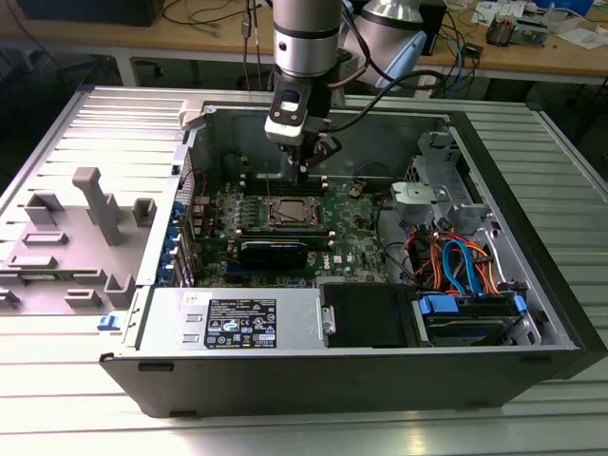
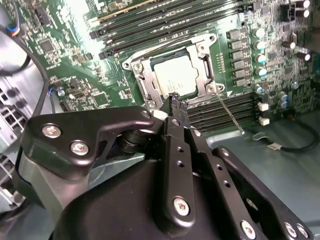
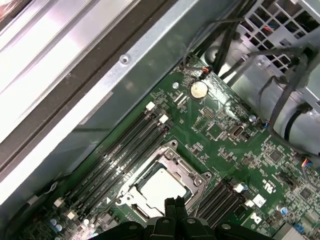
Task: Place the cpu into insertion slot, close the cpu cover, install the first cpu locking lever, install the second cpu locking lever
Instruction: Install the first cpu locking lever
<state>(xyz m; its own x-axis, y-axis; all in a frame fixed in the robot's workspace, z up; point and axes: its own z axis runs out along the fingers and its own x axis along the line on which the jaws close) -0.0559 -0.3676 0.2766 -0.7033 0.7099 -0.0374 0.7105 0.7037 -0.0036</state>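
The cpu (image 2: 176, 76) lies flat in the insertion slot (image 2: 172, 67) on the green motherboard, its silver-tan top showing. The cpu cover (image 2: 141, 82) rests down around it as a silver frame. One thin metal locking lever (image 2: 230, 114) sticks out loose from the socket's corner, over the memory slots. My gripper (image 2: 176, 100) hovers just above the socket's edge with its black fingers together and nothing between them. The first wrist view shows the cpu (image 3: 161, 186), the cover (image 3: 189, 172) and my gripper (image 3: 174, 202). In the exterior view my gripper (image 1: 302, 161) hangs over the socket (image 1: 285, 213).
The open computer case (image 1: 313, 380) lies on a slatted metal table. Black memory slots (image 2: 165, 25) flank the socket on both sides. A black upright card (image 1: 273, 251) sits near the socket. Cables and a drive cage (image 1: 456, 266) fill the exterior view's right. A grey fixture (image 1: 95, 218) stands at its left.
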